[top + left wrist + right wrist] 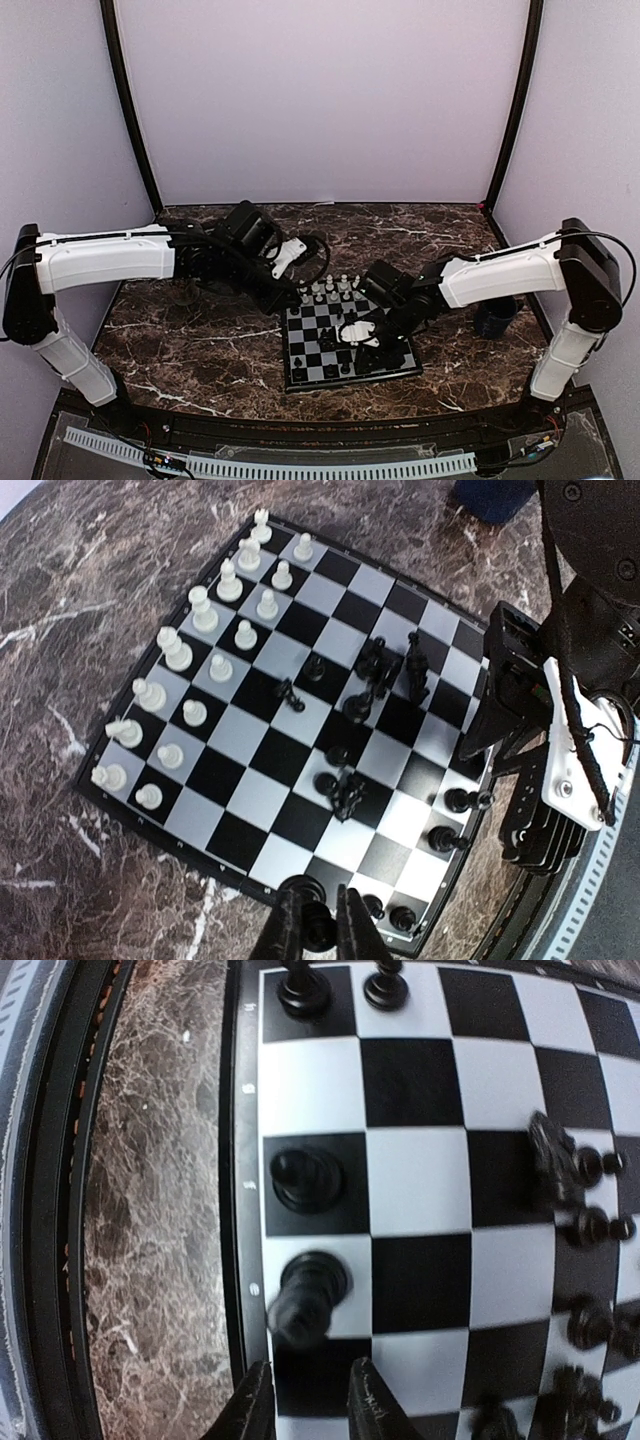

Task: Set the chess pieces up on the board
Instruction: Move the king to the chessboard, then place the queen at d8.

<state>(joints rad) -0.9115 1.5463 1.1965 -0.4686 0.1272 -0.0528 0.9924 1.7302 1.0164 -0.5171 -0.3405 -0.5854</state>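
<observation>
Board (310,350) at table (200,340) centre, white pieces (215,630) in two rows along far edge, black pieces (385,670) scattered mid-board and near side, left gripper (322,898) pinching a black piece (317,928), right gripper (310,1410) slightly parted, empty, over near-right squares.

Tidy white, jumbled black pieces (348,792) on board (230,730)

Black-and-silver checked board (260,800), brown marbled table (200,345)
</observation>
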